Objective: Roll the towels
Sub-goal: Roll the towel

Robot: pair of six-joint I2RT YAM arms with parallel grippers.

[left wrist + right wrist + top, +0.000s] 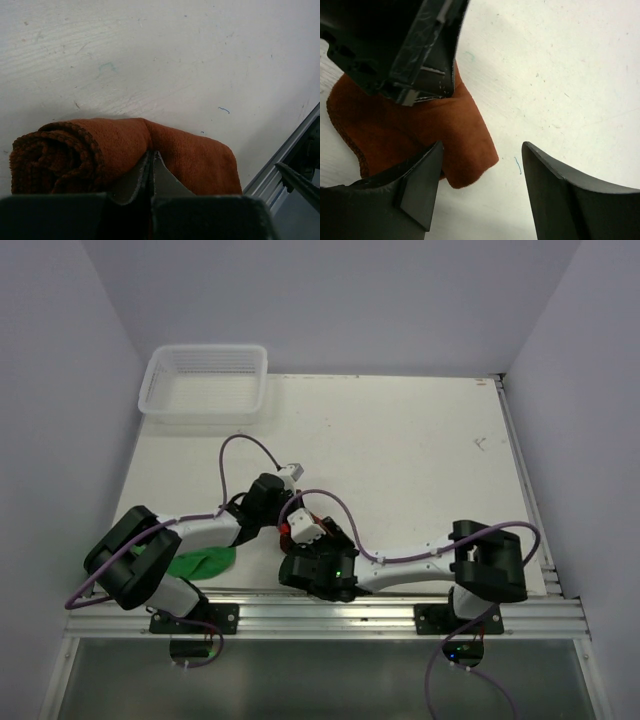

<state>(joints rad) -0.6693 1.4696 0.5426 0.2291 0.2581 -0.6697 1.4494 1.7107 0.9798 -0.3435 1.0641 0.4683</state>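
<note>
The rust-brown towel (190,155) lies rolled on the white table, its coiled end (50,160) toward the left in the left wrist view. My left gripper (151,154) is shut, and its tips press into a crease on top of the roll. My right gripper (482,143) is open beside it. Its left finger (420,185) hangs over a loose corner of the brown towel (465,145), and its right finger (555,190) is over bare table. From above, only a sliver of the brown towel (284,531) shows between the two wrists. The green towel (200,563) lies flat, partly under the left arm.
A white mesh basket (205,380) stands at the table's far left corner. An aluminium rail (330,615) runs along the near edge, close to the roll, and shows again at the right as the rail (280,165) in the left wrist view. Both arms crowd the near middle.
</note>
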